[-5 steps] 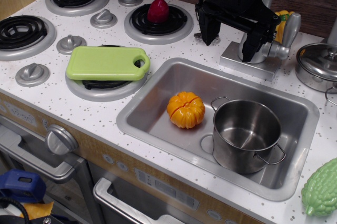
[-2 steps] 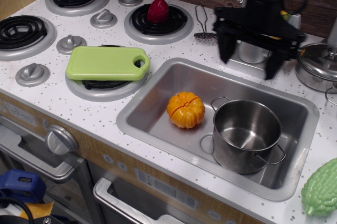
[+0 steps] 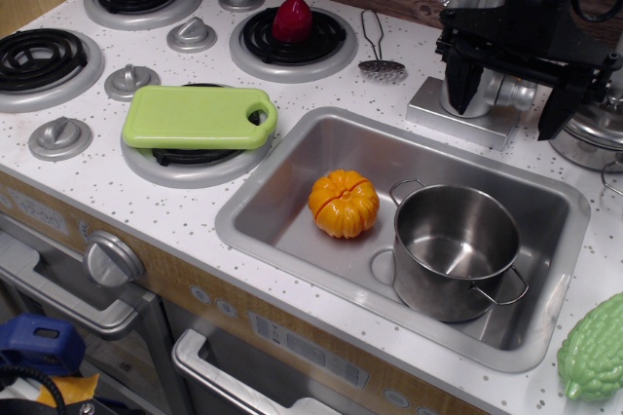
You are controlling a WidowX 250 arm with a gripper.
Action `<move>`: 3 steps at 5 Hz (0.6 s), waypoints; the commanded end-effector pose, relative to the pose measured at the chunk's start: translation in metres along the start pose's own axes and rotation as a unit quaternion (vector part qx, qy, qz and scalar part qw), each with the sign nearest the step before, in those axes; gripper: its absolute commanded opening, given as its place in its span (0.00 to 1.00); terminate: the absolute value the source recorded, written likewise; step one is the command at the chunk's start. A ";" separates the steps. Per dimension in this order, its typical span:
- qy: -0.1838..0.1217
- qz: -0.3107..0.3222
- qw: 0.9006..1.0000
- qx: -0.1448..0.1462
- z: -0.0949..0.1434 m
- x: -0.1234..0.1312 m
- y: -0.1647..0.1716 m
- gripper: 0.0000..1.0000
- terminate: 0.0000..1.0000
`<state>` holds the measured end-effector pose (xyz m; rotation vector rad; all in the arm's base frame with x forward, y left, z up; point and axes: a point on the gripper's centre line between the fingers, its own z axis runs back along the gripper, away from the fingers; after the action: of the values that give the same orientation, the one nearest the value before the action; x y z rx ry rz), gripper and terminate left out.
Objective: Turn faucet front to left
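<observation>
Speckled counter [image 3: 175, 210] carries faucet [image 3: 465, 108]; strainer [image 3: 375, 45]; gourd [image 3: 594, 352].

At the upper right of the frame the black gripper [image 3: 511, 94] hangs with its jaws spread, straddling the faucet [image 3: 477, 45] post above its square base. Just right of it a steel lidded pot [image 3: 594, 128] crowds the edge, leaving little room on that side. To the left, a small wire-handled strainer [image 3: 375, 45] lies on the counter — beyond it, bare white countertop. Below, the sink [image 3: 282, 191] is half taken: a steel pot [image 3: 458, 249] at right, an orange pumpkin [image 3: 344, 204] mid-basin — its left portion lies open.
</observation>
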<state>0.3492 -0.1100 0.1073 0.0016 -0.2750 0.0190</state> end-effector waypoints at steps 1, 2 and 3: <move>-0.061 -0.047 0.997 -0.014 0.021 0.029 -0.004 1.00 0.00; -0.078 -0.075 0.994 -0.004 0.026 0.037 0.001 1.00 0.00; -0.084 -0.092 0.992 -0.010 0.026 0.042 0.015 1.00 0.00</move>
<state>0.3789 -0.0876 0.1221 0.0147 -0.3778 -0.1831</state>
